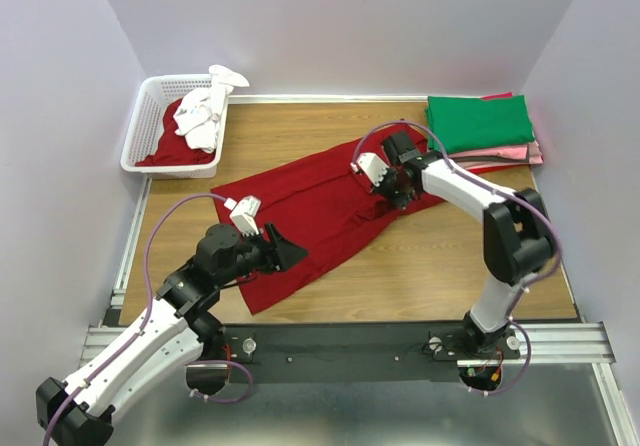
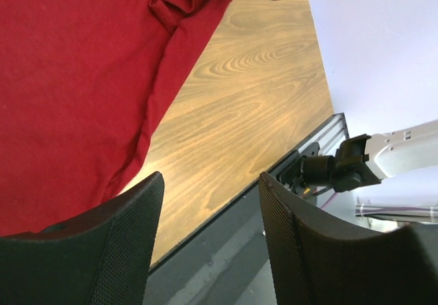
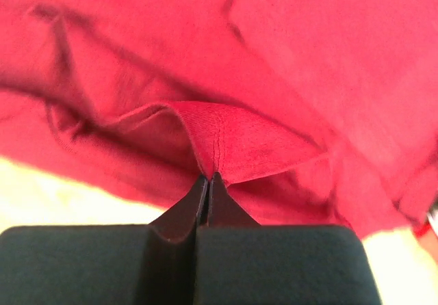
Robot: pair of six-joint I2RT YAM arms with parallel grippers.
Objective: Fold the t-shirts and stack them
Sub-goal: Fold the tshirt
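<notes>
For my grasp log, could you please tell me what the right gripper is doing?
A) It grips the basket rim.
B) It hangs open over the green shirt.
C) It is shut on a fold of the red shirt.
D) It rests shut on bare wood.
C: in the right wrist view, the right gripper has its jaws pressed together on a raised ridge of the red shirt.

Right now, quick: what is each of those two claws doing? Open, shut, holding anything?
Left gripper: open, holding nothing.
Right gripper: shut, pinching a raised fold of the dark red t-shirt.
</notes>
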